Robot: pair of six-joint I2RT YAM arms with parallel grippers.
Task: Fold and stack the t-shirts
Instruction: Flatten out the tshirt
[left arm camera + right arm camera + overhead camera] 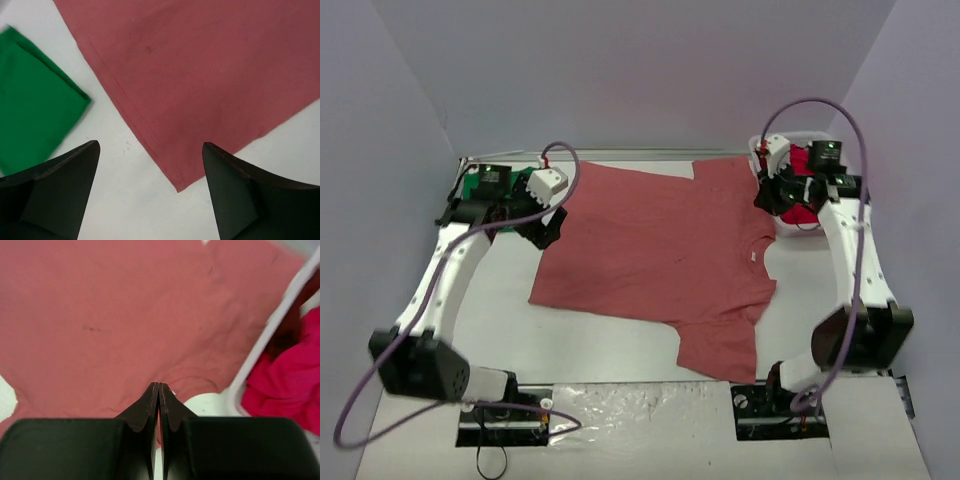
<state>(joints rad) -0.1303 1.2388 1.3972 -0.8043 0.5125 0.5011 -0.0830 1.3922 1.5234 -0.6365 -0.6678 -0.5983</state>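
Observation:
A salmon-pink t-shirt (660,250) lies spread flat across the table, one sleeve toward the near edge. My left gripper (542,226) hovers open near its near left hem corner (181,186), with bare table between the fingers (150,145). A folded green t-shirt (35,105) lies just left of the far hem corner, mostly under the left wrist in the top view (523,180). My right gripper (772,195) is shut above the pink shirt's collar edge (159,385), and nothing shows between its jaws. Crimson t-shirts (292,375) sit bunched in the basket.
A white plastic basket (798,230) stands at the far right, its rim (270,335) close beside the right gripper. Purple walls enclose the table on three sides. Cables loop above both wrists.

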